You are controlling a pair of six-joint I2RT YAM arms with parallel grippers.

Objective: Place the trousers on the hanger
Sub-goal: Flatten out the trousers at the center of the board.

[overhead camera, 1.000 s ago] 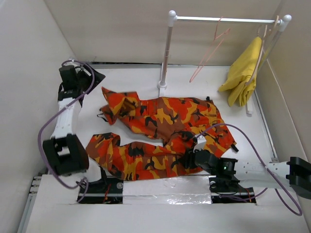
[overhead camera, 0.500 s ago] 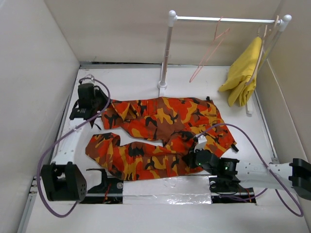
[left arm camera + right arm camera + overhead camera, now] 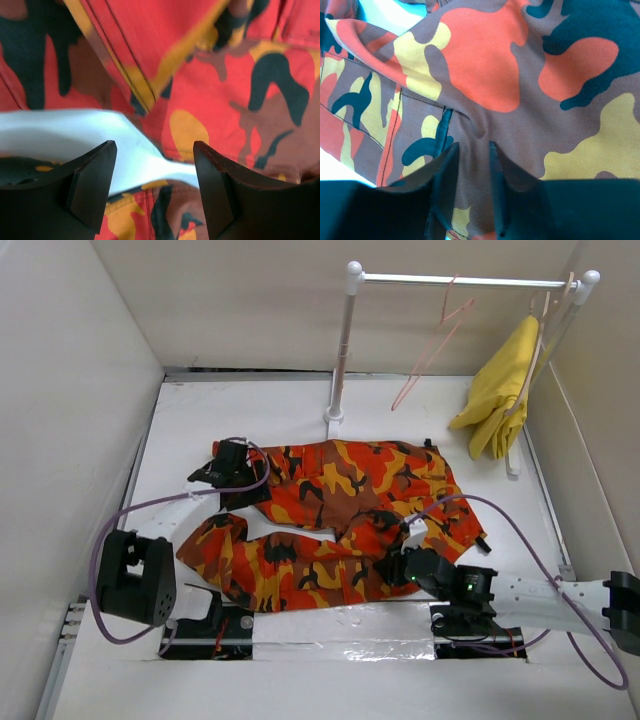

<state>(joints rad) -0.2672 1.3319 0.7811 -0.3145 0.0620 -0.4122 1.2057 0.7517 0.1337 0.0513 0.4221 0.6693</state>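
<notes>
Trousers within right tool

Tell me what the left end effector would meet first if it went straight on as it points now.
Probably the trousers: the open left end effector points down at the fabric's edge, where a strip of bare table shows. Cloth or table first, I cannot tell; depth is unclear.

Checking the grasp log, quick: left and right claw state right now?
Left claw: open, just over the camouflage trousers, holding nothing.
Right claw: closed on a fold of the camouflage trousers.
</notes>
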